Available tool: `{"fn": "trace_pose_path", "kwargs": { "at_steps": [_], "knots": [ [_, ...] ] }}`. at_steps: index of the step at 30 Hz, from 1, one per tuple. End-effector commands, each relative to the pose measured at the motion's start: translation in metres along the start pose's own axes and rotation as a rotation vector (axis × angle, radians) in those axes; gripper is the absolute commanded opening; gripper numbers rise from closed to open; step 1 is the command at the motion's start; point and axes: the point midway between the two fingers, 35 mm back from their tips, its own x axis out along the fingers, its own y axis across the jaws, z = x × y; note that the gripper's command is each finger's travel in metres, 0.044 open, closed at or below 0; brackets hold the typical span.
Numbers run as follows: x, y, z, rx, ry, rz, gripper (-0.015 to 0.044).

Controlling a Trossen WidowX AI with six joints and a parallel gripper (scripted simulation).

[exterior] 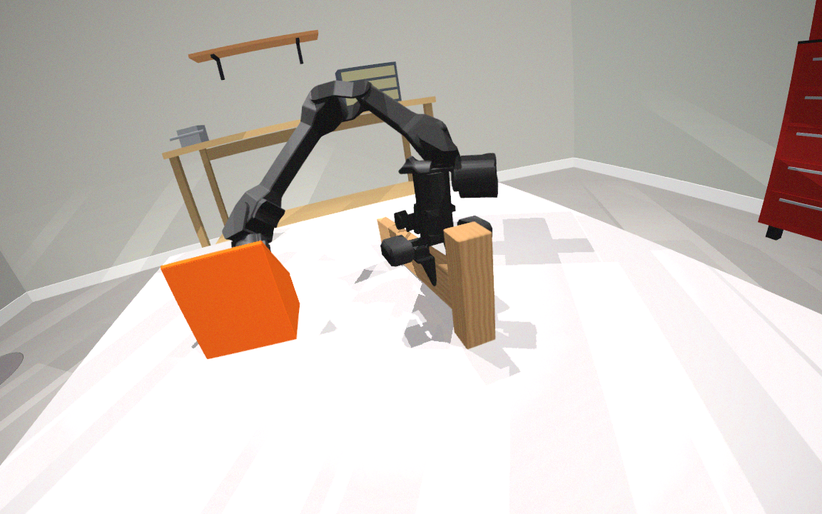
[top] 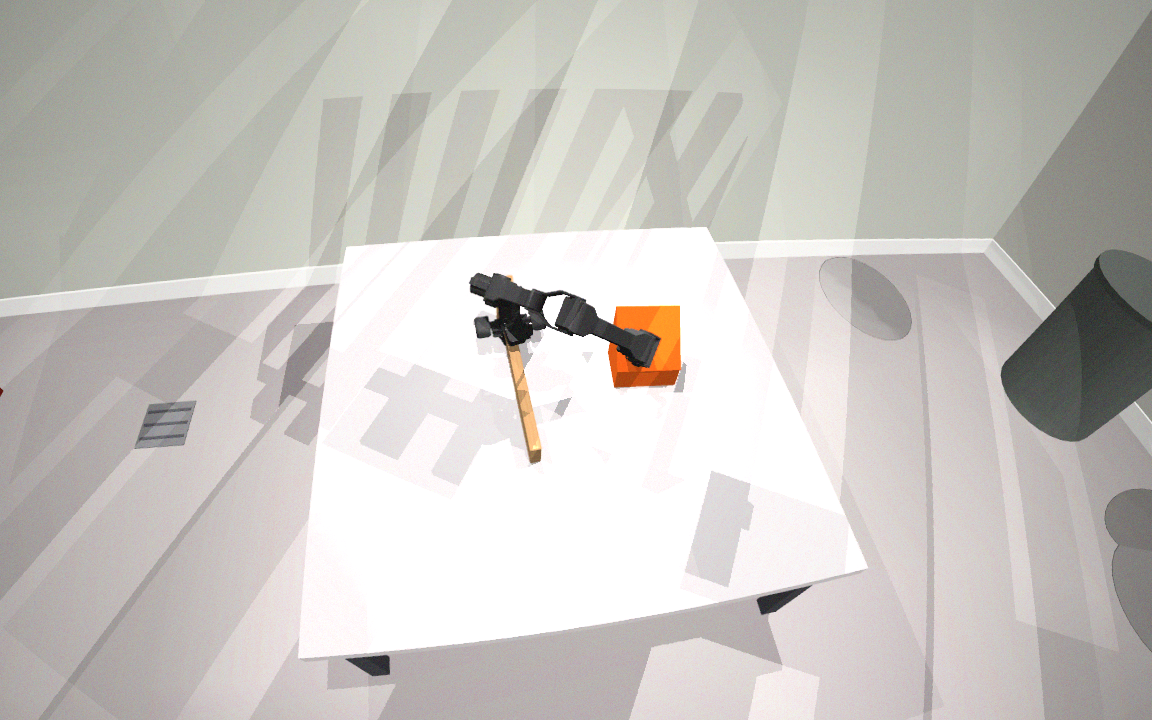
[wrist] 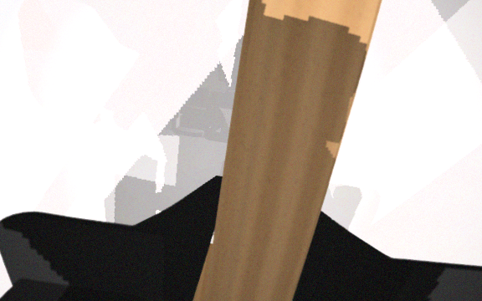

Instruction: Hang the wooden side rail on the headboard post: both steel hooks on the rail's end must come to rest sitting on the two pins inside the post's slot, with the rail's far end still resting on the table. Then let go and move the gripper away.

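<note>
Seen from above, the pincer (top: pixel 513 334) (exterior: pixel 437 273) (wrist: pixel 271 201) is clamping the wooden rail (top: pixel 522 398) (exterior: pixel 445 281) (wrist: pixel 287 104), which is stretching toward six o'clock. The post (top: pixel 509 277) (exterior: pixel 472 287) is standing at twelve, the orange box (top: pixel 665 331) (exterior: pixel 228 306) at three.

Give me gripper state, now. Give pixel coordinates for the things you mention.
Gripper (exterior: pixel 437 271) (wrist: pixel 262 234): jaws shut on the wooden side rail (top: pixel 521 401) (exterior: pixel 441 285) (wrist: pixel 291 104), near the headboard post (exterior: pixel 472 287).
</note>
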Motion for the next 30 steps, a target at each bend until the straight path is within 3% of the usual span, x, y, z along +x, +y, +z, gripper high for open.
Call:
{"fn": "trace_pose_path", "kwargs": {
  "at_steps": [1,30],
  "knots": [
    [-0.0051,-0.0004,-0.0058,0.000,0.012,-0.010,0.0000],
    [-0.0004,-0.0005,-0.0058,0.000,0.011,-0.010,0.0000]
  ]
}}
